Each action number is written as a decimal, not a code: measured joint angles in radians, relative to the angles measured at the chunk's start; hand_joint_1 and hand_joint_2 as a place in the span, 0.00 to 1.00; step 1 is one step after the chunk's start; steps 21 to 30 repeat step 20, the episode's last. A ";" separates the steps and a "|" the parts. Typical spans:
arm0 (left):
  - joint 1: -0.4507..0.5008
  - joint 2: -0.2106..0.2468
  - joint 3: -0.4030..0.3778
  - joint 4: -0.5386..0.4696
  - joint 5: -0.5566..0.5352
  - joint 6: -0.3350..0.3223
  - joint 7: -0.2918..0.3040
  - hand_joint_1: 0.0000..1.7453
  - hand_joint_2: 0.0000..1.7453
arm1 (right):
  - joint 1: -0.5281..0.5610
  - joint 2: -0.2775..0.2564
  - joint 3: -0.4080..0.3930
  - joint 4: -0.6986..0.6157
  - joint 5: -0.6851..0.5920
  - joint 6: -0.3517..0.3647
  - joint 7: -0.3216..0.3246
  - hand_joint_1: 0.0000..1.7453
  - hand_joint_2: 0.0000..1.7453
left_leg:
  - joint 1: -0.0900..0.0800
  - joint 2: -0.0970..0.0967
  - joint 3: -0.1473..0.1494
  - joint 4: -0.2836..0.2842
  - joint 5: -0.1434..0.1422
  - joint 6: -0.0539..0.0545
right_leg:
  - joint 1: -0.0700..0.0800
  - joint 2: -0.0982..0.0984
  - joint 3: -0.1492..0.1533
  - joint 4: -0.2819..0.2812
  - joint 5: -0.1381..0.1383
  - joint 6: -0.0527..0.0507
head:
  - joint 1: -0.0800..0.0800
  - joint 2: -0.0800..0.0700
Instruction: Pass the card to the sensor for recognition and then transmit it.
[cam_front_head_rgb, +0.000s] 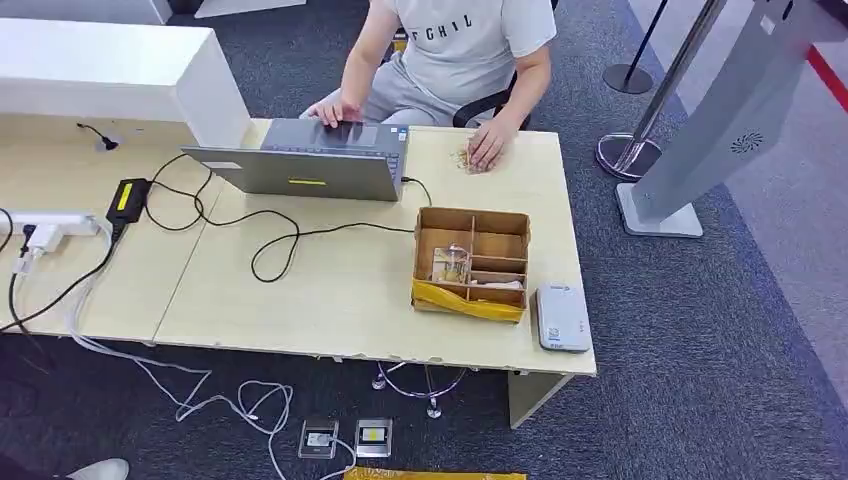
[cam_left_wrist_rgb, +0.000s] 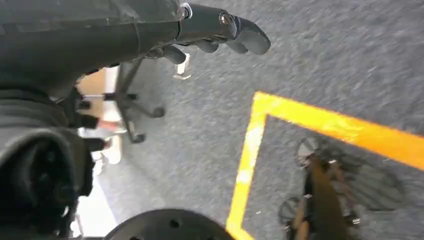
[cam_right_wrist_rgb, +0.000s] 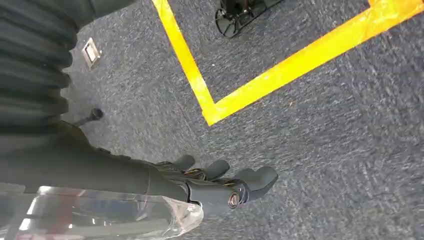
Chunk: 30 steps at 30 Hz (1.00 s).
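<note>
An open cardboard box (cam_front_head_rgb: 471, 262) with dividers stands on the wooden table (cam_front_head_rgb: 330, 290). A clear card holder (cam_front_head_rgb: 451, 265) stands upright in one of its compartments. A flat grey sensor unit (cam_front_head_rgb: 562, 318) lies just right of the box, near the table's front right corner. My left hand (cam_left_wrist_rgb: 220, 30) hangs over grey carpet, fingers loosely extended, holding nothing. My right hand (cam_right_wrist_rgb: 220, 182) also hangs above the carpet with its fingers apart and nothing between them.
A person sits at the far side, one hand on a grey laptop (cam_front_head_rgb: 305, 165), the other (cam_front_head_rgb: 490, 145) resting on the table. Black cables (cam_front_head_rgb: 270, 245) loop left of the box. A grey kiosk stand (cam_front_head_rgb: 720, 120) rises to the right. Yellow tape (cam_right_wrist_rgb: 250, 85) marks the floor.
</note>
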 joint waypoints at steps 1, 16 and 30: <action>0.000 -0.003 0.001 0.000 0.000 -0.012 0.014 0.00 0.00 | 0.000 0.003 0.000 0.002 0.010 -0.014 0.003 0.00 1.00 | 0.000 0.000 0.000 0.000 0.000 0.000 | 0.000 0.000 0.000 0.000 0.000 0.000 | -0.001 0.000; 0.004 0.000 0.059 0.006 -0.002 -0.046 -0.055 0.00 0.00 | -0.001 0.013 0.031 0.012 0.099 -0.106 0.047 0.00 1.00 | 0.000 0.000 0.000 0.000 0.000 0.000 | 0.000 0.000 0.000 0.000 0.000 0.000 | 0.000 0.000; 0.004 0.006 0.059 0.010 -0.002 -0.069 -0.055 0.00 0.00 | -0.001 0.013 0.038 0.012 0.084 -0.080 0.060 0.00 1.00 | 0.000 0.000 0.000 0.000 0.000 0.000 | 0.000 0.000 0.000 0.000 0.000 0.000 | 0.000 0.000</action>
